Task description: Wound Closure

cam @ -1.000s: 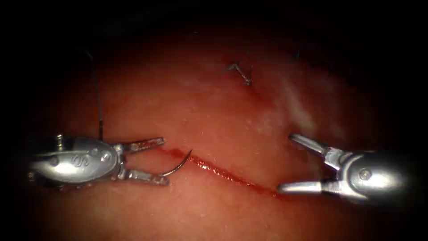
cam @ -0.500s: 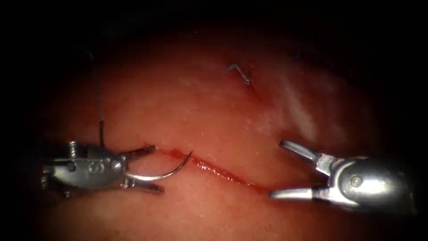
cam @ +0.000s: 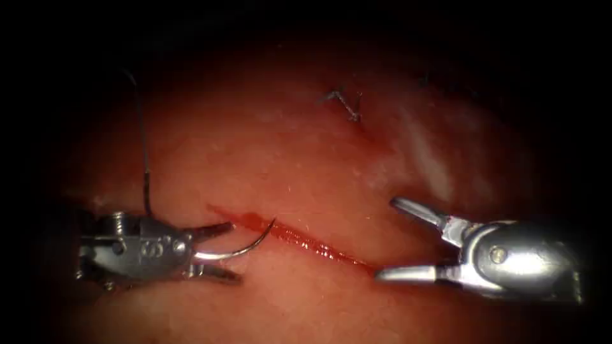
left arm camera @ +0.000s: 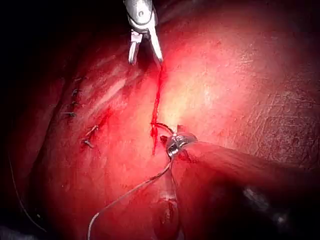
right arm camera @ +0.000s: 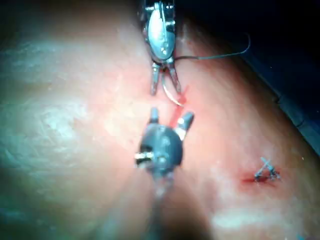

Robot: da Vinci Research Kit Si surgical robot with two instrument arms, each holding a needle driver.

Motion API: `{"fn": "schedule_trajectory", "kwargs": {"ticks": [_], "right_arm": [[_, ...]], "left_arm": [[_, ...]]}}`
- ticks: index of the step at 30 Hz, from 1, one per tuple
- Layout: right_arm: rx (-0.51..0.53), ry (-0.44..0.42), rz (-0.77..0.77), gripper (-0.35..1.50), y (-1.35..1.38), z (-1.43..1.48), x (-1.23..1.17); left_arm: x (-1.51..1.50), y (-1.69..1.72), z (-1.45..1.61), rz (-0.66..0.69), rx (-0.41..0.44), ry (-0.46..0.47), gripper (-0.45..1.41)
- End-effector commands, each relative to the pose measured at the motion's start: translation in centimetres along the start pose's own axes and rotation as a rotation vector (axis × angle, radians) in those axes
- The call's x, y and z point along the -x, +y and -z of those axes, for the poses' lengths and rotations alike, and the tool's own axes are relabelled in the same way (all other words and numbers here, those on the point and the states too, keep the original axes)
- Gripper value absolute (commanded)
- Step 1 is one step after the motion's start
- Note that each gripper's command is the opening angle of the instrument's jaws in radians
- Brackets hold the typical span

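Needle point(cam: 239, 250) at the left end of the cut point(cam: 319, 247), resting over the tissue point(cam: 287, 159). Back end lodged deep between the jaws of the left tool point(cam: 234, 251), close to their hinge. Curve sweeping to the right and upward. Point touching the red line of the cut; impossible to tell how far into the tissue, if at all.

Left tool's jaws standing apart, one above and one below the needle's back end, not clamped on it. Thread point(cam: 144, 150) running as a dark line from high on the left down behind the left tool.

Right tool point(cam: 387, 239) on the right of the cut, jaws spread wide and gripping nothing. Lower jaw tip just beside the cut's right end, upper jaw over bare tissue. Red fluid point(cam: 290, 236) glistening along the cut. Cut ends of thread point(cam: 347, 107) sticking up from an older stitch, well above the cut.

From the left wrist: left tool point(left arm camera: 170, 141) at the near end of the cut point(left arm camera: 157, 95), thread point(left arm camera: 131, 191) trailing away from it, right tool point(left arm camera: 146, 60) gaping at the far end.

From the right wrist: right tool point(right arm camera: 171, 114) spread wide and near, left tool point(right arm camera: 165, 91) beyond it, needle point(right arm camera: 172, 98) between that tool's jaws.
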Motion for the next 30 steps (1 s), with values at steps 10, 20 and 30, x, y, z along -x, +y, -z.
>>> {"fn": "schedule_trajectory", "kwargs": {"ticks": [10,20,30], "right_arm": [[-0.003,0.003,0.001,1.23,-0.03,-0.11,0.0],[-0.003,-0.001,0.0,1.22,0.03,-0.12,0.02],[0.0,0.028,-0.013,1.18,0.27,-0.17,-0.03]], "left_arm": [[0.09,0.04,-0.07,-0.068,0.031,-0.029,-0.45],[-0.07,-0.02,0.12,-0.342,0.132,0.151,-0.45],[-0.16,0.05,-0.01,-0.561,0.435,0.42,-0.45]]}}
